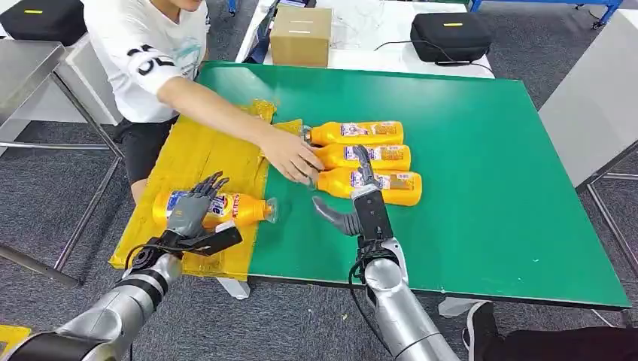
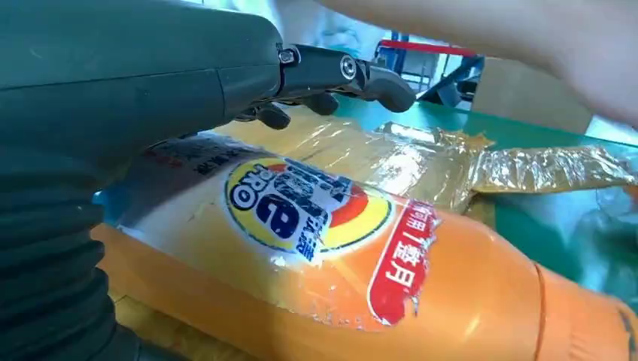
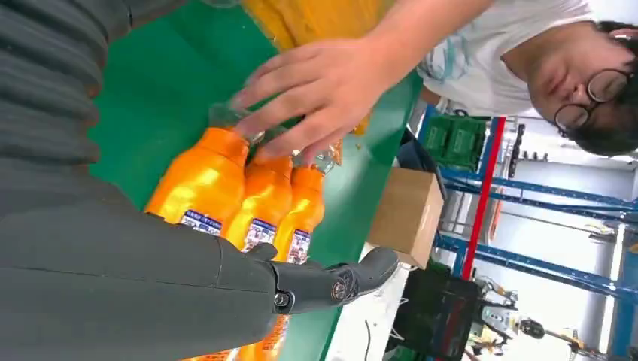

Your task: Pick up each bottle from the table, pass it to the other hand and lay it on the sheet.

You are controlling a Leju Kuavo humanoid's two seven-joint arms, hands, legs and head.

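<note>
While one orange bottle (image 1: 218, 208) lies on its side on the yellow sheet (image 1: 197, 154) at the near left of the green table (image 1: 489, 150), the laying-down step seems to be almost finished. The left hand (image 1: 192, 214) is placed over this bottle with its fingers spread across the label; whether the bottle is held firmly or only touched cannot be told. Three more orange bottles (image 1: 361, 156) are lined up on the table to the right of the sheet, and a person's hand (image 1: 292, 156) is resting on their caps. The right hand (image 1: 360, 197) is held well above the nearest of the three, its fingers apart and nothing grasped. Probably the left hand must be lifted away, and the nearest bottle gripped once the person's hand is gone.
</note>
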